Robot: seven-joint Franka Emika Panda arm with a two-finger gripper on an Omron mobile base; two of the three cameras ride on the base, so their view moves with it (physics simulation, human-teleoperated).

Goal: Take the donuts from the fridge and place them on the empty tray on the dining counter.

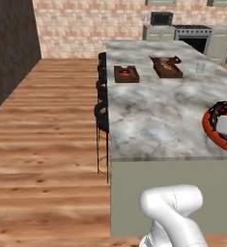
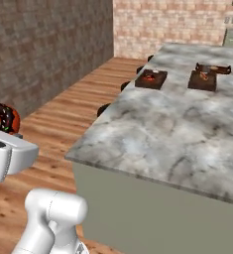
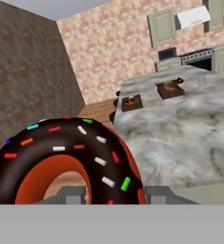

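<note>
A white robot arm's claw (image 3: 112, 194) is clamped on a ring donut with orange-red sides, dark chocolate icing and coloured sprinkles (image 3: 70, 157), held upright on edge and looming large in the hand view. The donut is carried in the air at the near end of the long marble tabletop with grey-white veining (image 1: 158, 116), still short of it. Far ahead along the tabletop's length sit three dark brown wooden trays. The nearer-left tray (image 1: 126, 74), close to the stool-side edge, seems to hold a second small donut (image 1: 126, 73); another tray (image 1: 167, 67) carries something bun-like. Judging from this, the target tray lies straight ahead and well apart from the claw, down the tabletop's long axis, so the donut must travel forward along it
</note>
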